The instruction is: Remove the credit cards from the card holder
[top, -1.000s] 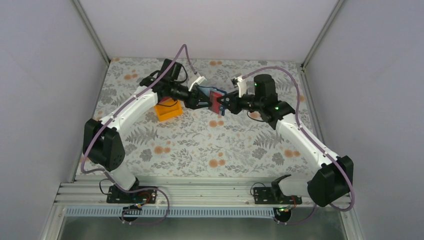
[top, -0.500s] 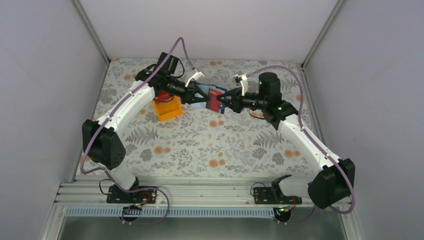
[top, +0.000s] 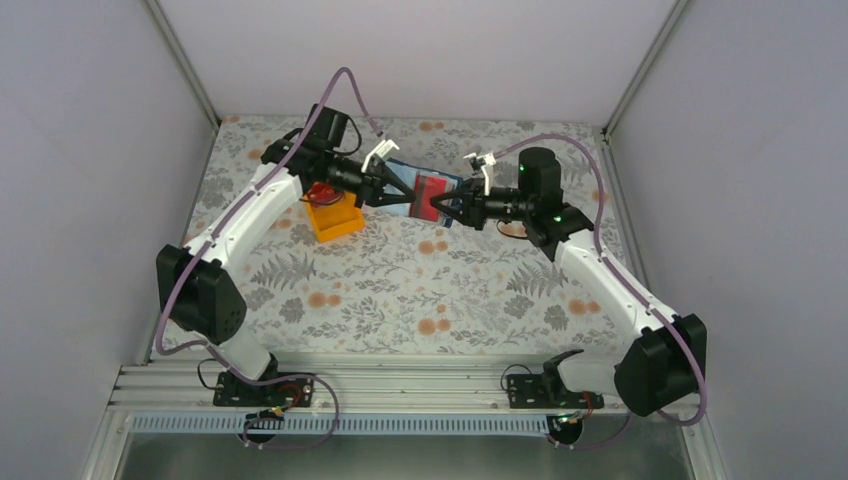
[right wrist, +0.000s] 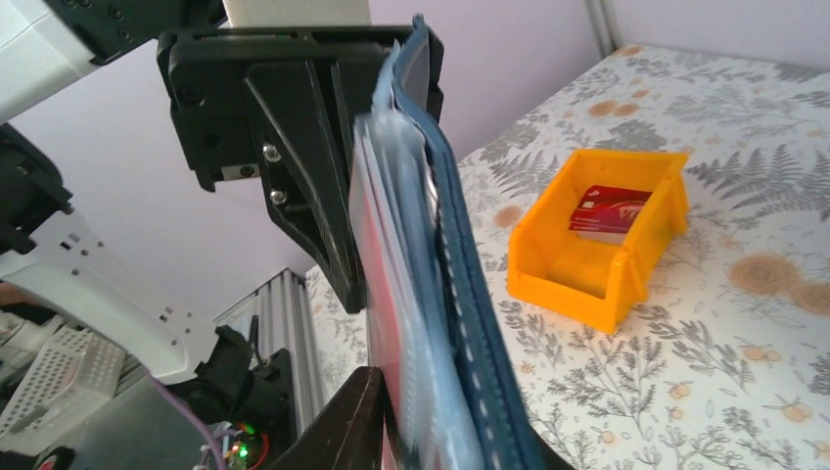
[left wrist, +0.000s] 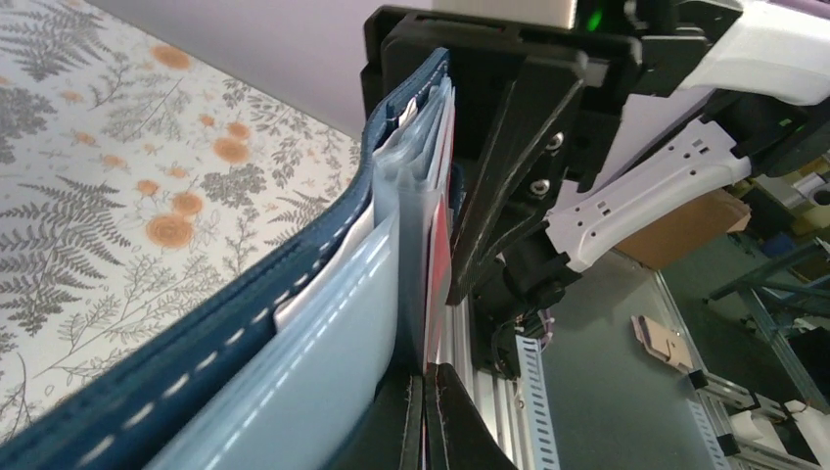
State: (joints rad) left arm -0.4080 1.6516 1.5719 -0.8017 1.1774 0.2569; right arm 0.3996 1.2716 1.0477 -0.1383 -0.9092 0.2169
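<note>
The blue card holder (top: pixel 410 186) hangs in the air between the two grippers, above the table's far middle. It shows edge-on in the left wrist view (left wrist: pixel 196 333) and in the right wrist view (right wrist: pixel 472 284). A red credit card (top: pixel 437 192) lies against its inner pockets. My left gripper (top: pixel 397 197) is shut on that card's edge (left wrist: pixel 439 245), fingers pressed together (left wrist: pixel 423 421). My right gripper (top: pixel 447 208) clamps the card holder from the opposite side (right wrist: pixel 431 421); one finger (right wrist: pixel 357 416) shows, the other is hidden behind the blue cover.
An orange tray (top: pixel 340 222) stands on the floral table left of the grippers, under the left arm. A red card (right wrist: pixel 609 209) lies inside the tray (right wrist: pixel 577 264). Grey walls close in the table on three sides.
My left gripper has closed on the red card. Both grippers and the card holder have moved up, and the holder now faces the top camera more flatly.
</note>
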